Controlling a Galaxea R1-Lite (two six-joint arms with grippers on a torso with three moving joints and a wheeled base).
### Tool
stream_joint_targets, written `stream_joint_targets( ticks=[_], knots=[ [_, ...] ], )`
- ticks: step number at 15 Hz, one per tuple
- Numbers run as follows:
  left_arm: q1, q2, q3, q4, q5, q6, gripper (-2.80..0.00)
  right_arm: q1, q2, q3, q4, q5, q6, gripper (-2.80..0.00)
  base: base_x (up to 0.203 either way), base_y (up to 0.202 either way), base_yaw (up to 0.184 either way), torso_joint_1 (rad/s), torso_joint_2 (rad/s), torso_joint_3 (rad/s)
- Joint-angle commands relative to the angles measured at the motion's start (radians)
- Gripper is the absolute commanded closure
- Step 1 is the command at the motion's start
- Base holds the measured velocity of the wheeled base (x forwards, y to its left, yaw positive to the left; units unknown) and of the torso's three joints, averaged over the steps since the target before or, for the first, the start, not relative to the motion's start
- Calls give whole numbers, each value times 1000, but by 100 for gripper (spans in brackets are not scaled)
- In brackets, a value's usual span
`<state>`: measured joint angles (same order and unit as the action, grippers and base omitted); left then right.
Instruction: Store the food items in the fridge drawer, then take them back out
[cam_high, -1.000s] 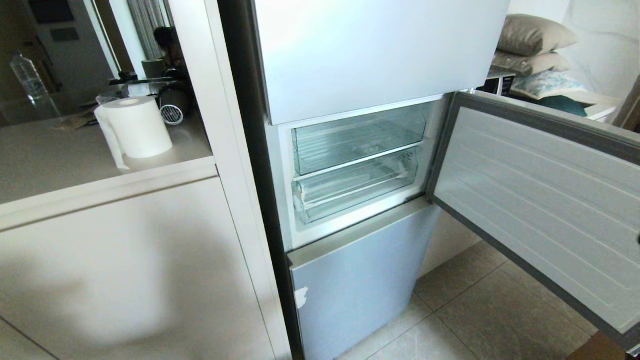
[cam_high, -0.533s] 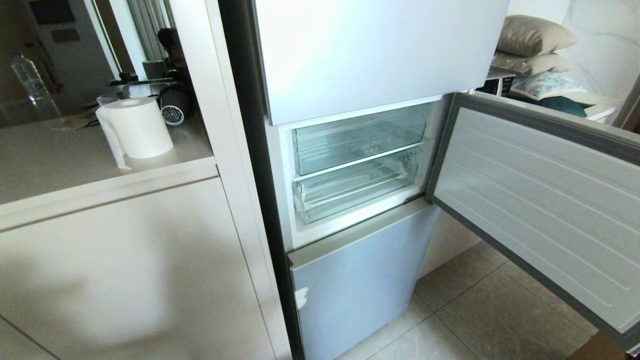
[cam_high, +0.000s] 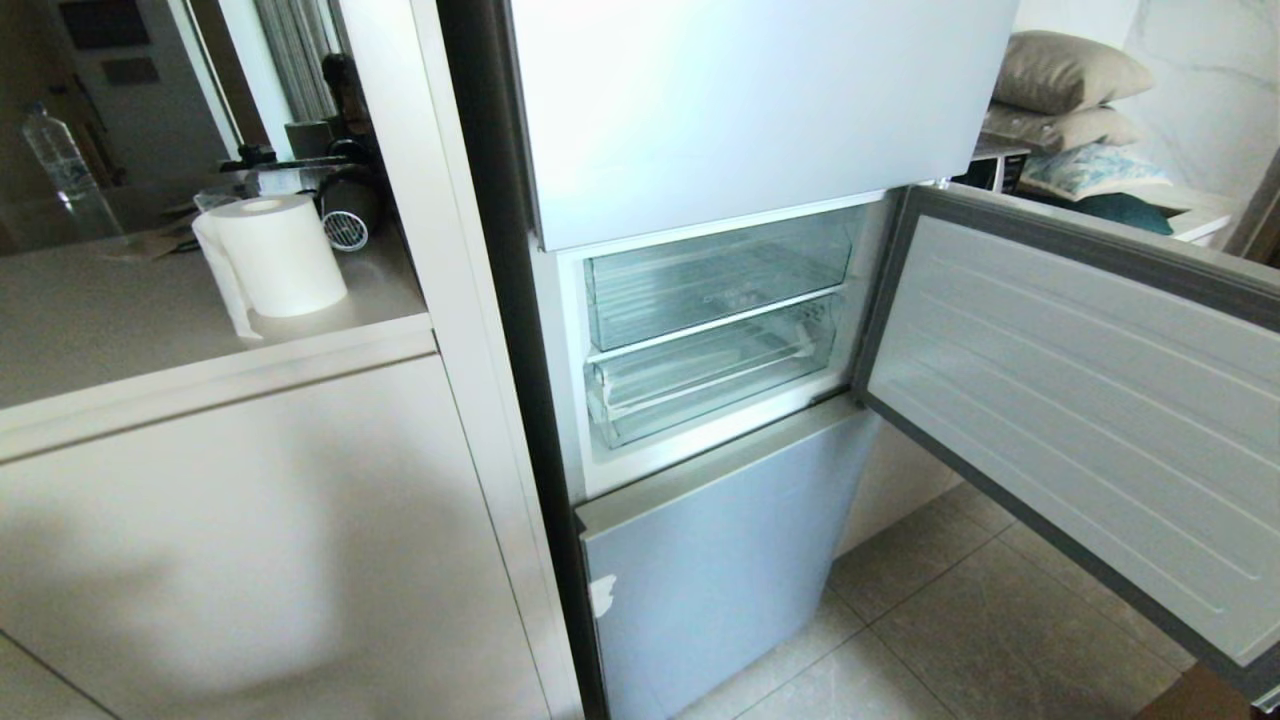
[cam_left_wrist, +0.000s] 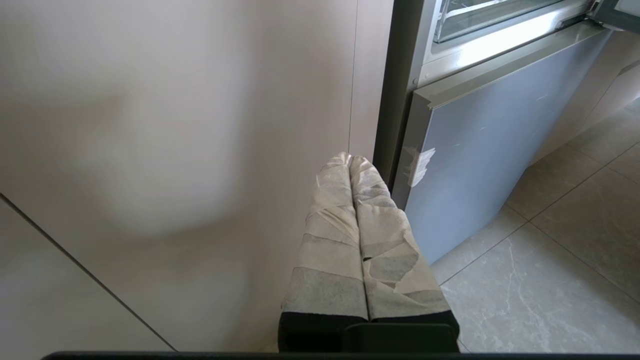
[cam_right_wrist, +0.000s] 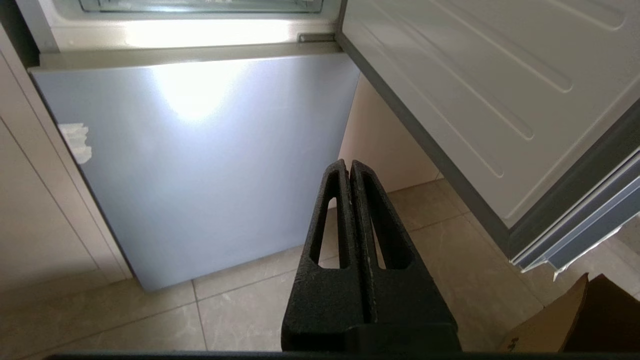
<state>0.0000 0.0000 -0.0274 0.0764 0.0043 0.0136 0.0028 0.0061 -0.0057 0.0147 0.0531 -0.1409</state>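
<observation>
The fridge's middle compartment stands open in the head view. The fridge drawer (cam_high: 712, 375), clear plastic, sits pushed in under another clear bin (cam_high: 715, 278). Its front edge also shows as a strip in the left wrist view (cam_left_wrist: 480, 15). The food items are out of view. Neither arm appears in the head view. My left gripper (cam_left_wrist: 350, 159), its fingers wrapped in pale tape, hangs shut and empty low by the cabinet side next to the fridge. My right gripper (cam_right_wrist: 348, 164), black, is shut and empty low before the pale blue lower door (cam_right_wrist: 200, 165).
The open fridge door (cam_high: 1080, 400) swings out to the right at chest height. A counter (cam_high: 150, 330) on the left carries a paper roll (cam_high: 275, 255) and a water bottle (cam_high: 60, 160). A cardboard box (cam_right_wrist: 575, 320) stands on the tiled floor (cam_high: 950, 620) under the door.
A small dark shape at the right edge of the head view one second ago is gone now. The fridge, its drawers and the open door look the same.
</observation>
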Motion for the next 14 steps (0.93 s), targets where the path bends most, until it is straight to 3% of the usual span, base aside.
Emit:
stream_joint_targets(
  ticks=[1,6,14],
  knots=[
    [0,0,0,0,0,0,0,0,-8,4,-4,-1,-1,0,0,0,0,0,0,0],
    [0,0,0,0,0,0,0,0,-8,6,-4,-15,15,0,0,-2,13,1,0,1],
    [0,0,0,0,0,0,0,0,-8,6,-4,-15,18,0,0,-10,169,3,3,1]
  ],
)
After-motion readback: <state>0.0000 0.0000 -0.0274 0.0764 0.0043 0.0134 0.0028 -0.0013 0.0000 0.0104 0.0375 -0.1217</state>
